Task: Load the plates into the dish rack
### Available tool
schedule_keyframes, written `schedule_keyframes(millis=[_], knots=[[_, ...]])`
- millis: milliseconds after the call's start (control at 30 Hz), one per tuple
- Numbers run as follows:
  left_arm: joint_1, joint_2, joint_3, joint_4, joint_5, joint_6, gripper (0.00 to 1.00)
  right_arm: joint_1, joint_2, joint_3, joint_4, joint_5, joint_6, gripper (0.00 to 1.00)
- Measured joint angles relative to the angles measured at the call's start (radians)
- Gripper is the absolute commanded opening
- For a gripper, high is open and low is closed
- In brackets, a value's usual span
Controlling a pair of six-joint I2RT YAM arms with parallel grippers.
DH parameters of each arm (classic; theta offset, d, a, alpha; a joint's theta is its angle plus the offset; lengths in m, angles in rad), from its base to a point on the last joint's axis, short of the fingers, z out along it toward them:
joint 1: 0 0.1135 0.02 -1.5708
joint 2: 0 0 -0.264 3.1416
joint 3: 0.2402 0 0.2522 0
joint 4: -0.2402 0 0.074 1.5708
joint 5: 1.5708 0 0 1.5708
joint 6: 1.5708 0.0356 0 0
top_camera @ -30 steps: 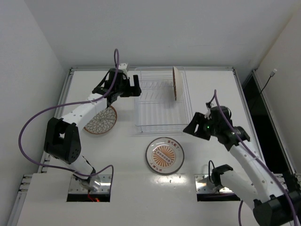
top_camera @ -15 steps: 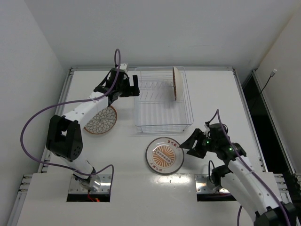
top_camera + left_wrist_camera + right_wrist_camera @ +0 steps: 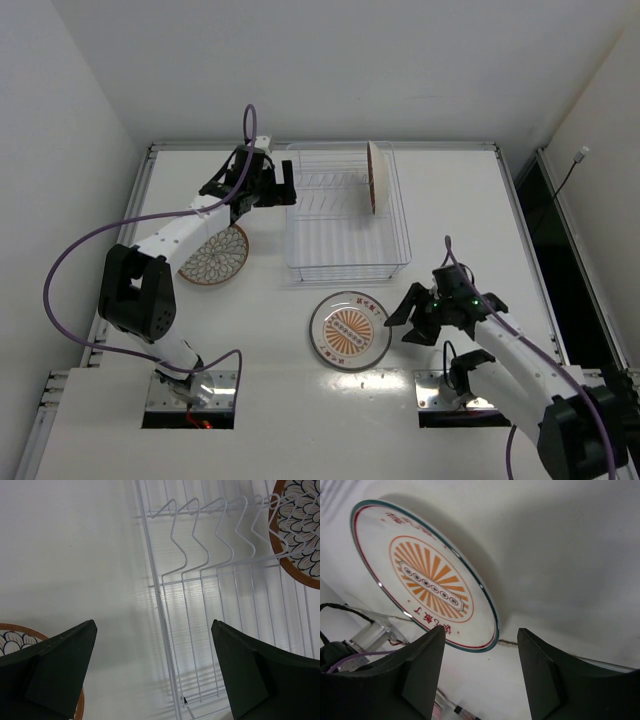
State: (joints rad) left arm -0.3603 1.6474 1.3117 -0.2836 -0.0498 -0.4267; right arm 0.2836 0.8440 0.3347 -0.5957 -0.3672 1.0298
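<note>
- While both arms reach out over the table [image 3: 450, 200], the left gripper [image 3: 284, 186] hovers at the 9 o'clock side of the dish rack [image 3: 291, 232], near its far corner. Its jaws are spread wide and hold nothing.
- The standing plate [image 3: 376, 176] is on its edge between the wires, at about 1 o'clock from the middle of the rack.
- The petal plate [image 3: 215, 255] lies flat on the table at about 8 o'clock from the rack, partly under the left arm.
- The sunburst plate [image 3: 350, 331], with small red marks, lies flat at 6 o'clock from the rack, just outside it.
- The right gripper [image 3: 405, 318] is at 3 o'clock of this plate, with jaws parted and empty. In the wrist view the rim of the plate is just before the gap; I cannot tell if it touches.
</note>
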Motion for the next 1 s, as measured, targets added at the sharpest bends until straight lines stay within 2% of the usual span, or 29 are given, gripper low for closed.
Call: schedule_keyframes(millis=[267, 400, 767, 900, 933, 1000], knots=[[0.0, 0.0, 0.0, 0.0, 0.0, 0.0, 0.99, 0.0, 0.198, 0.007, 0.055, -0.005, -0.062, 0.57], [0.0, 0.0, 0.0, 0.0, 0.0, 0.0, 0.99, 0.0, 0.27, 0.025, 0.103, -0.012, -0.088, 0.41], [0.0, 0.0, 0.0, -0.001, -0.003, 0.0, 0.99, 0.0, 0.39, 0.031, 0.231, -0.057, -0.092, 0.38], [0.0, 0.0, 0.0, 0.0, -0.006, 0.0, 0.99, 0.0, 0.415, 0.032, 0.257, -0.065, -0.097, 0.2], [0.0, 0.0, 0.0, -0.001, -0.007, 0.0, 0.99, 0.0, 0.416, 0.032, 0.261, -0.065, -0.1, 0.11], [0.0, 0.0, 0.0, -0.001, -0.008, 0.0, 0.99, 0.0, 0.416, 0.032, 0.266, -0.079, -0.109, 0.01]])
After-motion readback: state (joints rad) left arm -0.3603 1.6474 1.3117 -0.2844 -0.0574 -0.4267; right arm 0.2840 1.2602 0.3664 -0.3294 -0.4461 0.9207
